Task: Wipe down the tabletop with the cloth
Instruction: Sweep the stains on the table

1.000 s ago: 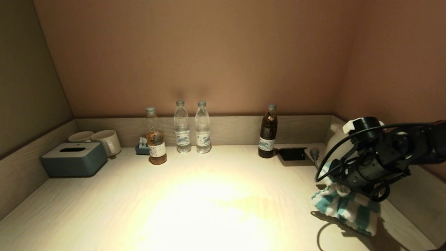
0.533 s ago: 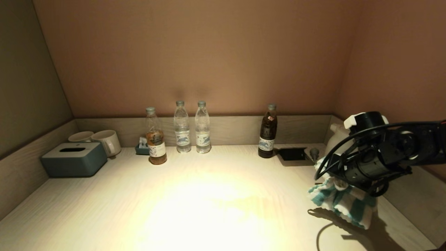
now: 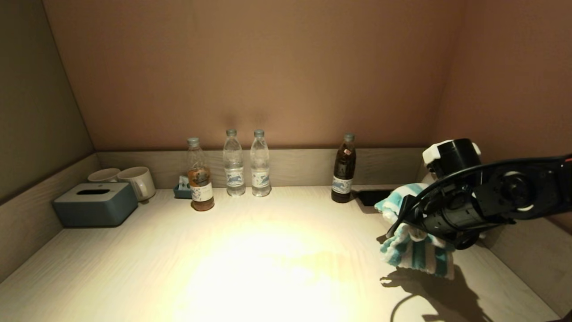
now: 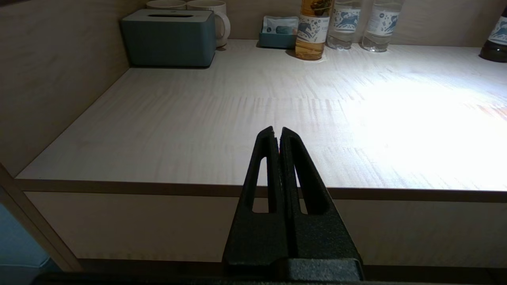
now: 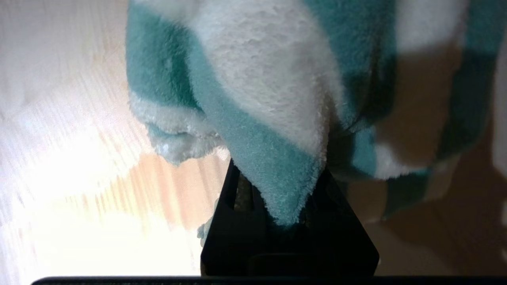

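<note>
A: Right gripper (image 3: 404, 223) moved left and up, cloth (image 3: 415, 250) clamped, hanging above tabletop (image 3: 268, 264).
B: Wiping not begun yet. Left gripper (image 4: 277, 132) closed, empty, parked off the edge.

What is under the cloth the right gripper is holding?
Under the cloth held by the right gripper lie bare tabletop and the cloth's shadow; the kettle area behind it is covered.
</note>
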`<state>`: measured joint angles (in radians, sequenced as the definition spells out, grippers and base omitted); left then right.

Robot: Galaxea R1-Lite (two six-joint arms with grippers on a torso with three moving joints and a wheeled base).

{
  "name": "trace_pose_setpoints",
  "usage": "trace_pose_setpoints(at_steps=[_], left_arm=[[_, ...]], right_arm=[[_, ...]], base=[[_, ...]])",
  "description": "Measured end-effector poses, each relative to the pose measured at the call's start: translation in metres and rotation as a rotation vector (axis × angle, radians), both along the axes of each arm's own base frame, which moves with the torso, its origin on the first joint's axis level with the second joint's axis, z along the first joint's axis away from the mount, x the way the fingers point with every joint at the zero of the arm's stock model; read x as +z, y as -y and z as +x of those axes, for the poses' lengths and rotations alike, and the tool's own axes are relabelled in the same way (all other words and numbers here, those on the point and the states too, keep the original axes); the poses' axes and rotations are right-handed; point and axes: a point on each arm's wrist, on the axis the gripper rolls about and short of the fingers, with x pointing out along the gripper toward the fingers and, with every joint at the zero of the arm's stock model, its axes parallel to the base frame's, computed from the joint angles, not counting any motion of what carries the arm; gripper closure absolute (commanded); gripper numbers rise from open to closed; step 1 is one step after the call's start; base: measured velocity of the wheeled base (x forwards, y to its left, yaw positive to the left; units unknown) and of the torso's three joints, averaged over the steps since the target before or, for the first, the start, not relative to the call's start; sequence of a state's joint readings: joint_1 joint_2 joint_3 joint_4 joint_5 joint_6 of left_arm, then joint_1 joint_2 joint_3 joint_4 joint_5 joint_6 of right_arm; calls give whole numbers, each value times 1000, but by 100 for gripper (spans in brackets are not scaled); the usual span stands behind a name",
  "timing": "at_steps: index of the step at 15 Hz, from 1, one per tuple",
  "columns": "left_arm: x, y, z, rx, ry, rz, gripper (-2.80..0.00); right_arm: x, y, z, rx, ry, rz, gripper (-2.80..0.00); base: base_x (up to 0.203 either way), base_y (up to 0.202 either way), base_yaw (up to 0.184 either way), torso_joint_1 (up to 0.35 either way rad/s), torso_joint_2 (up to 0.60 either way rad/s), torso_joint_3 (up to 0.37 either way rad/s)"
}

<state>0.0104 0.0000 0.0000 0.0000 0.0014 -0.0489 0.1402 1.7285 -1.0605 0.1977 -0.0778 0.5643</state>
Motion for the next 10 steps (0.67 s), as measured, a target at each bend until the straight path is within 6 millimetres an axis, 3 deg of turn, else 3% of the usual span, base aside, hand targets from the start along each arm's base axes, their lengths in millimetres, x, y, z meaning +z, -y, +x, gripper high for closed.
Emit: trace_pose_setpoints(at_steps=[10], left_arm=[[0, 0, 0, 0, 0, 1, 0]], right_arm=[[-3, -3, -12, 60, 28, 58, 0]], base=[[0, 0, 0, 0, 0, 0]])
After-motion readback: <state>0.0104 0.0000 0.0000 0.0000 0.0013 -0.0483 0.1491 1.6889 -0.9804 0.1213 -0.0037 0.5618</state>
